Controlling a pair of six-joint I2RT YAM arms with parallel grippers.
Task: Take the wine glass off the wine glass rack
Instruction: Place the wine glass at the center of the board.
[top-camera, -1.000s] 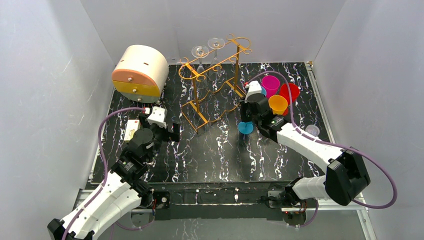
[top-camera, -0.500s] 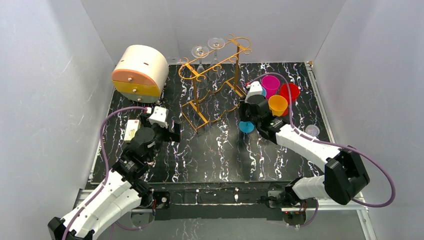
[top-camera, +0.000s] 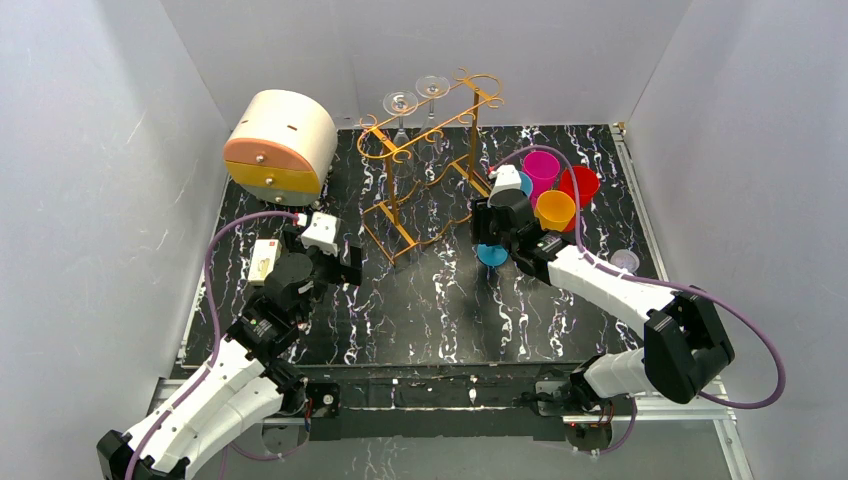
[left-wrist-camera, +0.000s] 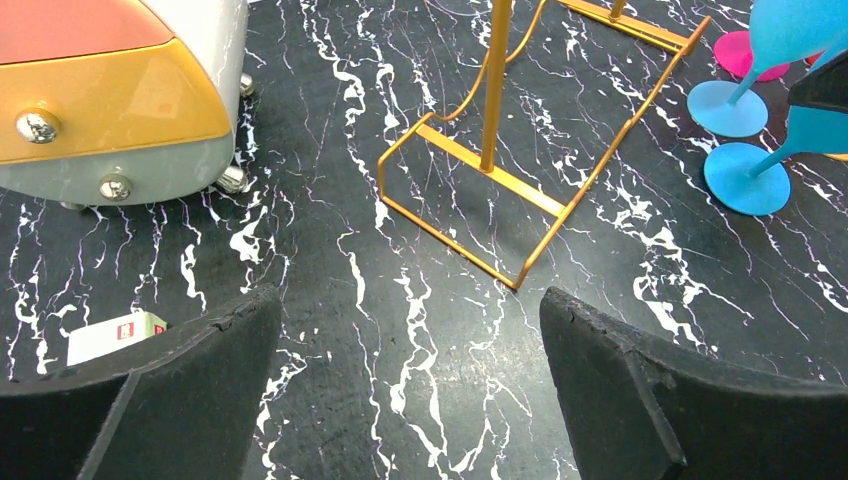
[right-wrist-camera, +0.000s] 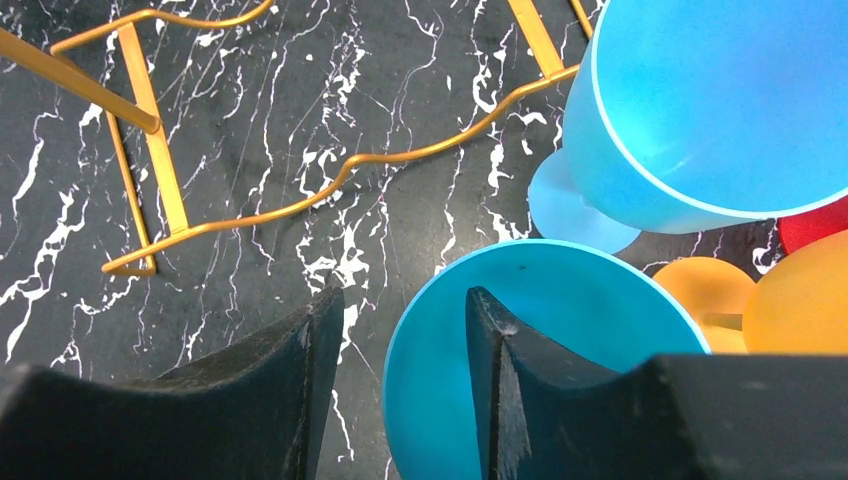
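My right fingers (right-wrist-camera: 270, 400) have just spread apart and let go the rim of the blue wine glass (right-wrist-camera: 560, 300). It now stands on the worktop (left-wrist-camera: 400, 300) beside the wine glass rack (left-wrist-camera: 492, 90), but this one is not finished yet. My left fingers (left-wrist-camera: 640, 390) are wide and empty.

Nothing here can be read. The only thing that seems to carry print is a small white box (left-wrist-camera: 105, 340) lying near the left edge of the table (top-camera: 430, 310). It has a red patch on one face, and whatever is printed there is too small and blurred to make out in either the top view or the left wrist view.
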